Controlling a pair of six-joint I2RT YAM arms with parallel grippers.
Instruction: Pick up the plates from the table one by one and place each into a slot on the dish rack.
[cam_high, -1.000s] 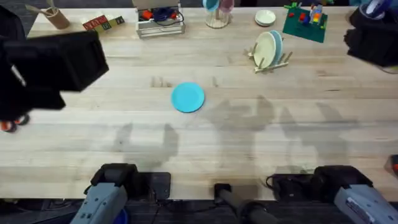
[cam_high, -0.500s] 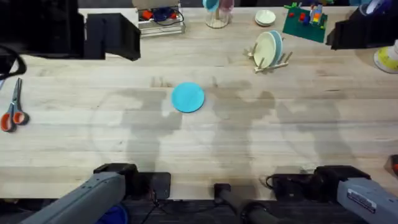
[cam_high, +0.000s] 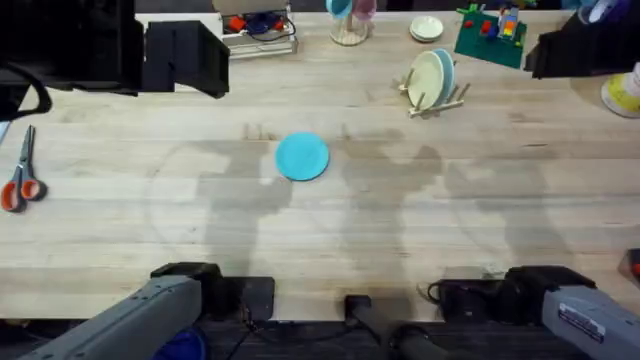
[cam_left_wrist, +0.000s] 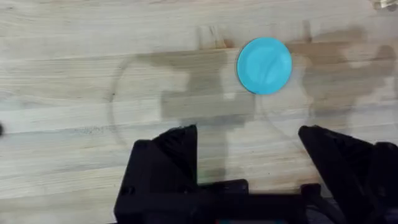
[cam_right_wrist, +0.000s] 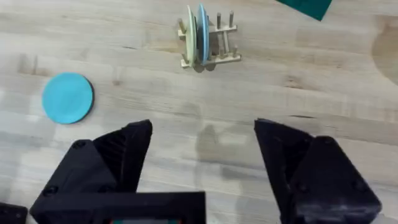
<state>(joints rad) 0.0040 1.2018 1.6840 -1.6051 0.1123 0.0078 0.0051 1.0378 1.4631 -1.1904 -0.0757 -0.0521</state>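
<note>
Turquoise plate (cam_high: 301, 157) lies flat on the tabletop (cam_high: 420, 240); both my tools, left (cam_left_wrist: 249, 140) and right (cam_right_wrist: 202, 134), are spread. Next I'd grab it for the rack (cam_high: 434, 84).

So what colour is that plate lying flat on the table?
Turquoise blue, plain with no pattern. The plate shows best in the left wrist view.

Orange-handled scissors (cam_high: 20, 178) lie closed near the counter's left edge. Along the far edge stand a white slatted crate (cam_high: 259, 36) holding red and blue items, a clear container (cam_high: 349, 27) just to its right, and a small white dish (cam_high: 427, 28). A green toy-brick board (cam_high: 490, 42) carrying coloured bricks sits beside that dish; its corner shows from the right wrist (cam_right_wrist: 306, 7).
</note>
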